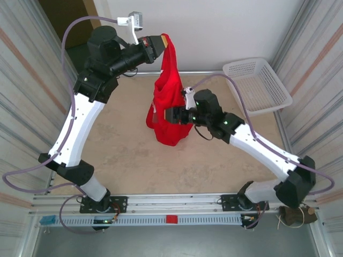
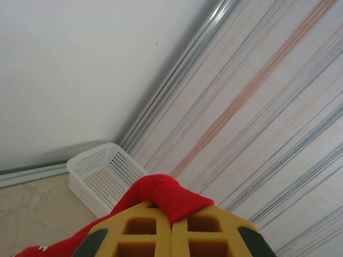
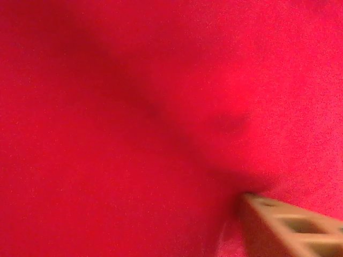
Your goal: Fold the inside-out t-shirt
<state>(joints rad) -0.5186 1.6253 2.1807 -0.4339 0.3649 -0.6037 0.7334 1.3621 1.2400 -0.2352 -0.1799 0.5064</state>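
Note:
The inside-out t-shirt (image 1: 169, 107) is bright red and hangs in a long bunched drape from my left gripper (image 1: 161, 45), which is raised at the back of the table. In the left wrist view the yellow jaws of the left gripper (image 2: 171, 217) are shut on a ribbed red edge of the t-shirt (image 2: 174, 198). My right gripper (image 1: 171, 114) is pushed into the middle of the hanging cloth from the right. Red t-shirt cloth (image 3: 134, 107) covers the right wrist view, with one tan finger (image 3: 284, 225) at the lower right; how its jaws stand is hidden. The shirt's lower end rests near the table.
A white perforated basket (image 1: 257, 85) stands at the table's back right corner, also seen as the basket (image 2: 102, 176) in the left wrist view. The beige table (image 1: 123, 160) lies bare in front of the shirt. Striped walls close both sides.

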